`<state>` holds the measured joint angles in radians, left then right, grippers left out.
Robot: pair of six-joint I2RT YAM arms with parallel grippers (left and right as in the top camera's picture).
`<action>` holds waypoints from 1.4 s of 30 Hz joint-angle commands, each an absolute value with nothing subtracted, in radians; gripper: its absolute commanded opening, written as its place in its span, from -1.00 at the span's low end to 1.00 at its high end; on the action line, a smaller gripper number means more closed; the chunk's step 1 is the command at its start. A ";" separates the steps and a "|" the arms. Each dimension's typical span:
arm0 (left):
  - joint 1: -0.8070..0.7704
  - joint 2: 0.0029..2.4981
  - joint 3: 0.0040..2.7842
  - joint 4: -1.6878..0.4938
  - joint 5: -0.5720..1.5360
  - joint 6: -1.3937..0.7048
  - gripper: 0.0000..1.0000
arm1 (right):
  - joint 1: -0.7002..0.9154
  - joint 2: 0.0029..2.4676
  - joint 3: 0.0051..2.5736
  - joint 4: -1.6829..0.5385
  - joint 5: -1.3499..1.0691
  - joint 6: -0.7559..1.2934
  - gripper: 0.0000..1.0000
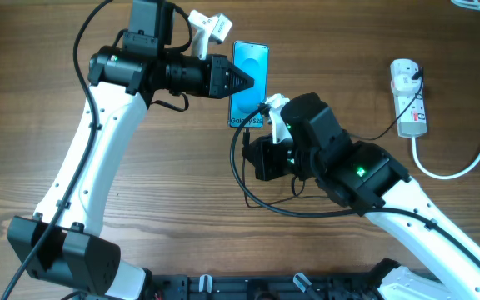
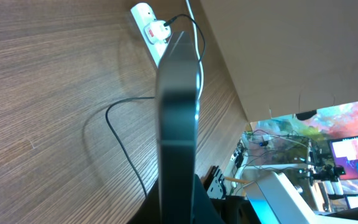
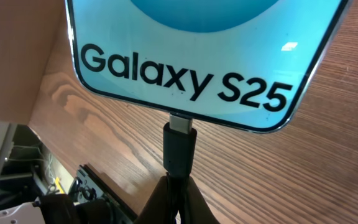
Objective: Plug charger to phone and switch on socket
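In the upper middle of the overhead frame, the phone [image 1: 252, 71] is facing screen-up over the tabletop [image 1: 57, 50], and the left gripper [image 1: 242, 81] is clamping its left edge. Just below, the right gripper [image 3: 178, 199] is pinching the charger [image 3: 179, 146] by its connector tip, which is sitting against the phone's short edge under the "Galaxy S25" text. At the right, the socket [image 1: 410, 100] is lying well apart.

A wood-grain table [image 1: 40, 100] spreads underneath, with lit monitors [image 2: 352, 149] glowing beyond its near edge.
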<state>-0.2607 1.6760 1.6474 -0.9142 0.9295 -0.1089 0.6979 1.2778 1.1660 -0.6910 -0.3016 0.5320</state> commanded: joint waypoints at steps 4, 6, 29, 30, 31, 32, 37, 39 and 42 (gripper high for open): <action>-0.260 1.678 1.653 -0.911 0.955 -0.083 -0.92 | 0.700 1.278 1.181 -0.683 -0.309 0.552 -0.91; -0.260 1.678 1.653 -0.910 0.978 -0.082 -0.92 | 0.700 1.288 1.181 -0.680 -0.314 0.552 -0.91; -0.260 1.678 1.653 -0.902 0.922 -0.049 -0.92 | 0.700 1.296 1.181 -0.673 -0.314 0.550 -0.91; -0.260 1.678 1.653 -0.898 0.922 -0.057 -0.92 | 0.700 1.296 1.181 -0.676 -0.314 0.550 -0.93; -0.260 1.678 1.653 -0.894 0.923 -0.065 -0.92 | 0.700 1.296 1.181 -0.681 -0.314 0.550 -0.91; -0.259 1.678 1.653 -0.888 0.923 -0.069 -0.92 | 0.700 1.296 1.181 -0.686 -0.315 0.550 -0.91; -0.259 1.678 1.653 -0.863 0.923 -0.113 -0.92 | 0.700 1.296 1.181 -0.695 -0.318 0.549 -0.92; -0.259 1.678 1.653 -0.865 0.923 -0.112 -0.92 | 0.700 1.296 1.181 -0.691 -0.318 0.548 -0.91; -0.260 1.678 1.653 -0.869 0.923 -0.110 -0.92 | 0.700 1.296 1.181 -0.680 -0.318 0.548 -0.91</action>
<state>-0.2607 1.6760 1.6474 -0.8715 0.9066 -0.1032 0.6979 1.2911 1.1660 -0.6933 -0.3061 0.5381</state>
